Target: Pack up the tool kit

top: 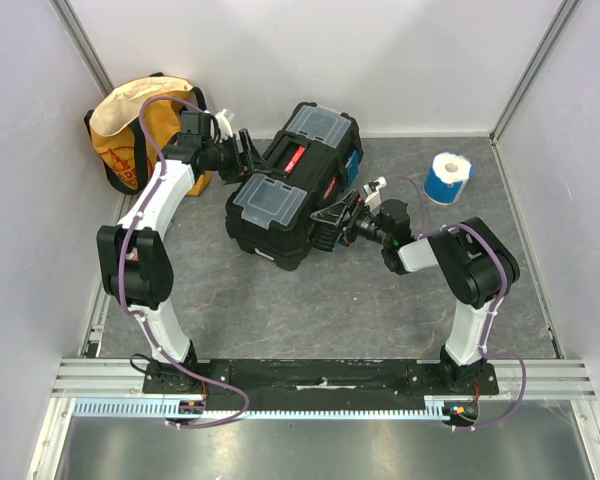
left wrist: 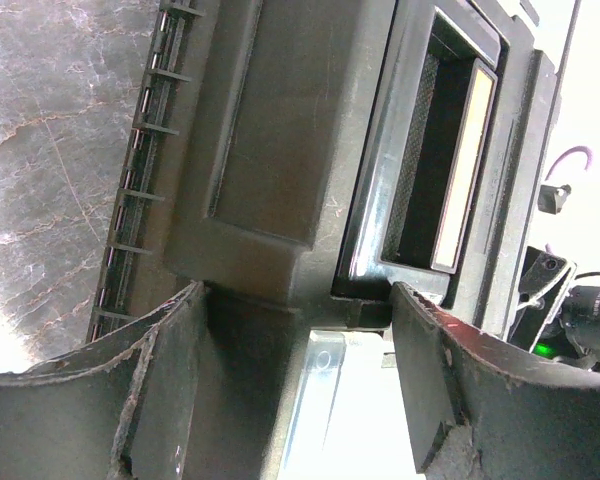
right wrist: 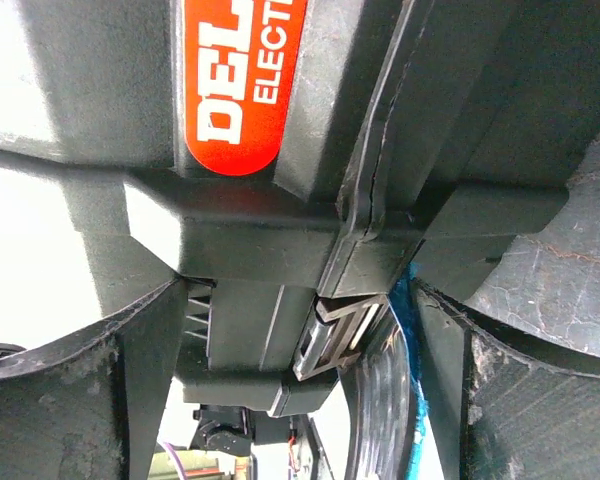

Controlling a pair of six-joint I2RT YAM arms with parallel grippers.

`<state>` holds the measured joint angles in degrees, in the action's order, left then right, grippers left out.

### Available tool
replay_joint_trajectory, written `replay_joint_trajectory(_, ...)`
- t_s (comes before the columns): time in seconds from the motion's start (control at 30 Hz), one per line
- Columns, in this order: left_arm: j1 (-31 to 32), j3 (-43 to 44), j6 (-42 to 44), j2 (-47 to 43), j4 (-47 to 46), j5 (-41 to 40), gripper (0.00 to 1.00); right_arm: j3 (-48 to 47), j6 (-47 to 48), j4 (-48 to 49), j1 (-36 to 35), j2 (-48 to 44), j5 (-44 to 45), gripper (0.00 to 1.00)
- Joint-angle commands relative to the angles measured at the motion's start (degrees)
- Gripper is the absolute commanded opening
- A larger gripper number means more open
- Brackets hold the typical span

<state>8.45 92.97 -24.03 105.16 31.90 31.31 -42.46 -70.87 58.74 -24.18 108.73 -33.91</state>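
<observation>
White partition walls box in a grey, marble-patterned desk [top: 380, 300] where the tool kit [top: 292, 185] lies slantwise between two robot arms, its lid down and its two clear-topped compartments [top: 272, 200] facing up. The left claw [top: 248, 152] meets the kit's long side that faces away from the arm bases. Its fingers [left wrist: 170, 380] stand well apart, with a raised step of the black wall fitting between them. Whether they clamp that step or merely bracket it cannot be told from these views. The right claw [top: 318, 218] faces it from the opposite, near side, spread wide. The box front fills the gap between its fingers [right wrist: 80, 400], and neither pad visibly presses on it. Just ahead of that claw sits the red label [right wrist: 230, 90], and close against its right finger shows a sliver of blue latch [right wrist: 408, 330]. The pairing looks deliberate, with one arm seemingly steadying the case from behind so it cannot slide while the other works the fastening in front. With the lid seated, the job appears near its end, and the latch seems to be what remains. Behind the left claw a yellow fabric bag [top: 130, 130] slumps against the wall. Well off behind the right claw stands a blue-and-white roll [top: 446, 178], and neither claw touches either object.
</observation>
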Motion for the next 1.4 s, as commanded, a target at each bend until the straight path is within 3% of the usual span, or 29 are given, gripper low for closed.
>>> replay_joint_trajectory(0.0,4.6,-4.6,-7.0,4.9,7.7,6.3,0.73,-3.3,1.6,-0.3,-4.5,-7.8,3.0,0.93)
replay_joint_trajectory(0.23,4.5,-3.9,-6.1,5.6,7.6,4.3,0.73,-3.3,9.3,-19.0,-4.5,-14.8,3.4,0.79)
replay_joint_trajectory(0.43,4.6,-3.7,-5.3,5.8,7.3,3.3,0.73,-5.1,10.4,-25.5,-4.6,-14.0,2.2,0.62)
replay_joint_trajectory(0.53,4.7,-4.1,-5.1,5.2,7.3,2.5,0.73,-6.6,13.1,-33.4,-5.0,-14.9,4.5,0.66)
replay_joint_trajectory(0.67,4.6,-4.9,-5.0,4.3,7.3,1.9,0.73,-6.5,14.2,-39.1,-5.0,-17.5,7.9,0.86)
replay_joint_trajectory(0.77,4.6,-5.3,-4.9,3.9,7.2,1.8,0.72,-6.3,14.1,-40.0,-5.0,-18.4,9.2,0.89)
replay_joint_trajectory(1.03,4.6,-6.0,-4.9,2.9,6.9,1.9,0.72,-6.3,12.7,-42.9,-5.0,-19.2,12.5,0.55)
replay_joint_trajectory(1.17,4.6,-6.2,-4.9,2.5,6.9,2.1,0.72,-8.3,14.5,-52.1,-5.0,-20.7,16.3,0.42)
replay_joint_trajectory(1.27,4.6,-6.1,-4.8,2.5,6.9,2.3,0.72,-10.0,15.8,-56.9,-5.0,-20.8,17.3,0.38)
replay_joint_trajectory(1.37,4.6,-6.2,-4.9,2.4,6.9,2.3,0.72,-10.9,16.8,-60.3,-4.9,-20.8,19.0,0.51)
